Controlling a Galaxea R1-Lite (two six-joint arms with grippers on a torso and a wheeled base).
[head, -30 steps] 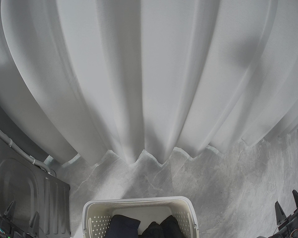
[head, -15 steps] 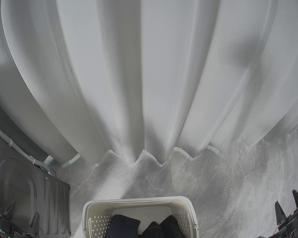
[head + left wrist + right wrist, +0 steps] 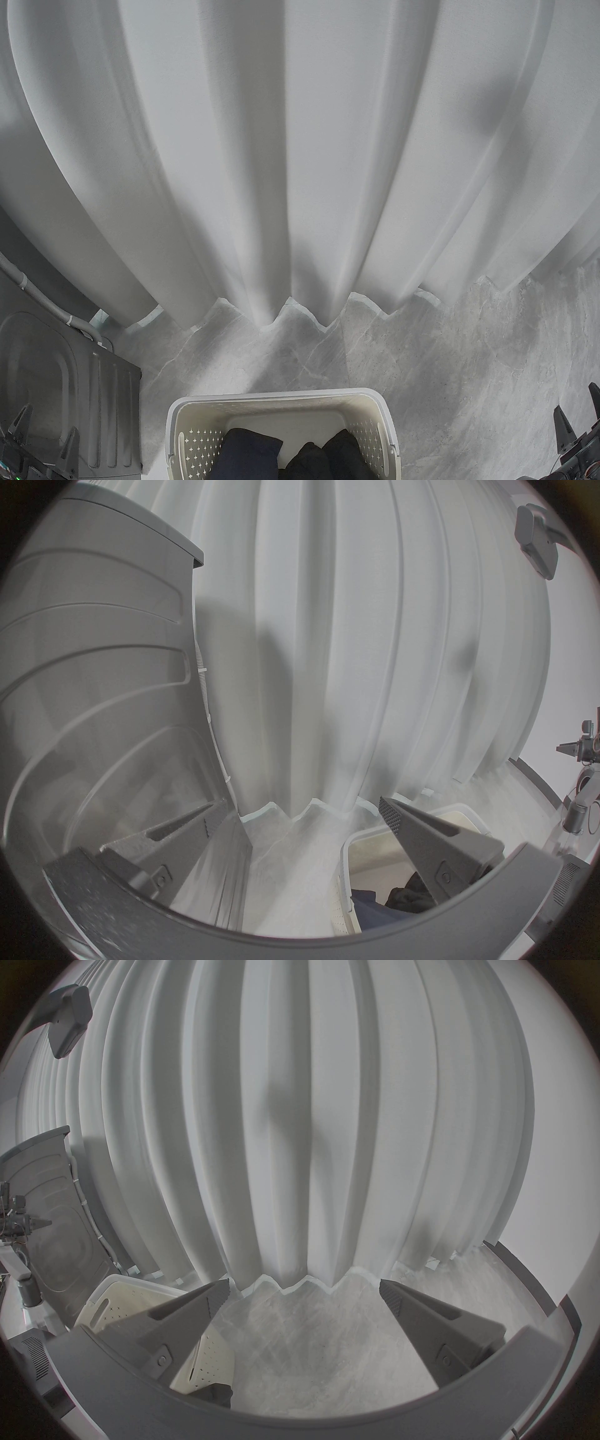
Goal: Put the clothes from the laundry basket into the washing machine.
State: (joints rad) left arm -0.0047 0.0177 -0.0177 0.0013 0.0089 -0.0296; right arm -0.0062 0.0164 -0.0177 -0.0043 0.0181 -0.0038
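Targeting dark clothes [image 3: 247,453] in laundry basket [image 3: 275,400] at 6 o'clock | left claw [image 3: 300,805], right claw [image 3: 303,1285] released, empty | pinch topmost fold, clear rim

laundry basket [image 3: 275,400]: near part cut off by the head view's bottom edge.
clothes [image 3: 247,450]: dark folds, lower parts cut off; number of pieces unclear.
washing machine [image 3: 62,387]: cut off at left and bottom edges.
left gripper [image 3: 47,425]: body cut off below the fingertips.
right gripper [image 3: 576,406]: likewise, at the corner.
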